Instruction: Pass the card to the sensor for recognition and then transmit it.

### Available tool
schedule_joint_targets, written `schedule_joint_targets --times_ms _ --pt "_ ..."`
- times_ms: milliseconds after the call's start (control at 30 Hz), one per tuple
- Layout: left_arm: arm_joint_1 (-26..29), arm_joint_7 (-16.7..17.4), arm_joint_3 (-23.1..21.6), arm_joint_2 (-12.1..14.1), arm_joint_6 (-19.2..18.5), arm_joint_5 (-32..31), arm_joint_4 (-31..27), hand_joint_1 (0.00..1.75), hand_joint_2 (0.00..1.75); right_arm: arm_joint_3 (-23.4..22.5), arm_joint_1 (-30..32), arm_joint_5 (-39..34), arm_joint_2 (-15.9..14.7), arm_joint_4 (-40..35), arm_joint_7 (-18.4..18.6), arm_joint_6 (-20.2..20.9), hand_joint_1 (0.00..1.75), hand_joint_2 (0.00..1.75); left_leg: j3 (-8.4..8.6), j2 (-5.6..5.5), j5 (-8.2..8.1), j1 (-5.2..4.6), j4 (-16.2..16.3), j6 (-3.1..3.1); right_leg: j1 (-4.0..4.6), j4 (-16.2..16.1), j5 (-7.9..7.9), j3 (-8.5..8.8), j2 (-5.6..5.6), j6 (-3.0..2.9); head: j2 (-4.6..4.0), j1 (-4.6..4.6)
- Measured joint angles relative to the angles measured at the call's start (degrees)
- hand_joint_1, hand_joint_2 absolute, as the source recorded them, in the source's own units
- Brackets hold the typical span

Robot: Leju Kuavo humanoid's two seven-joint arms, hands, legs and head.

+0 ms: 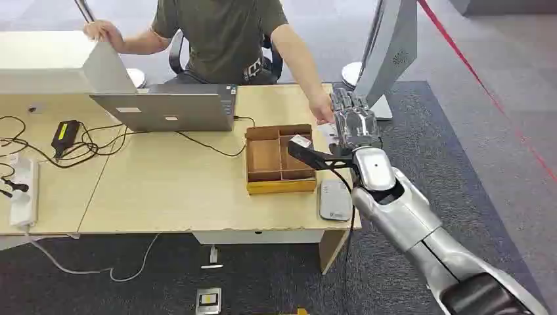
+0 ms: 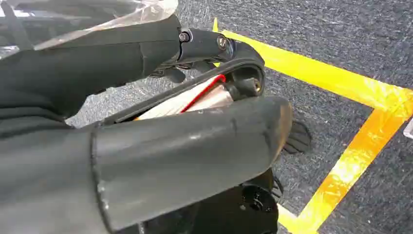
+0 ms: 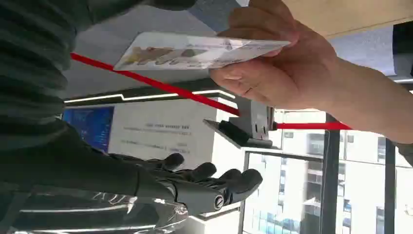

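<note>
The surface (image 1: 164,190) looks like pale, matt wood. The card (image 3: 195,51) is glossy plastic. The box (image 1: 279,186) is brown cardboard, and the floor (image 1: 499,164) rough grey carpet.

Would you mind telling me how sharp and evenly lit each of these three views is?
Head view: even indoor light, soft shadows, the table and laptop sharp. Left wrist view: the nearby dark covers look soft, with glare on the yellow floor tape. Right wrist view: bright windows behind leave the right hand dark, while the card in the person's hand is slightly blurred.
</note>
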Motion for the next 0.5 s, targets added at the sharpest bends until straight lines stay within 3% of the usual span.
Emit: schedule_joint_targets --times_ms 67,100,133,500 --pt "0.0 0.0 0.0 0.0 0.0 0.0 0.0 0.00 0.00 0.1 -0.1 0.0 0.0 0.3 0.0 0.0 0.00 1.75 0.00 0.00 0.00 0.00 0.0 0.00 0.00 0.0 0.00 0.00 0.00 0.00 0.02 0.00" --pt "0.0 0.0 0.0 0.0 0.0 0.0 0.0 0.00 0.00 0.2 -0.2 0.0 0.0 0.4 0.0 0.0 0.31 1.75 0.00 0.00 0.00 0.00 0.0 0.00 0.00 0.0 0.00 0.00 0.00 0.00 0.00 0.00" --pt "0.0 0.0 0.0 0.0 0.0 0.0 0.0 0.00 0.00 0.4 -0.3 0.0 0.0 0.5 0.0 0.0 1.75 1.75 0.00 0.00 0.00 0.00 0.0 0.00 0.00 0.0 0.00 0.00 0.00 0.00 0.00 0.00" --pt "0.0 -0.2 0.0 0.0 -0.2 -0.3 0.0 0.00 0.00 0.5 -0.2 -0.8 -0.4 1.3 1.0 -0.6 1.75 1.75 0.01 0.00 0.00 0.00 0.0 0.00 0.00 0.0 0.00 0.00 0.00 0.00 0.00 0.00"
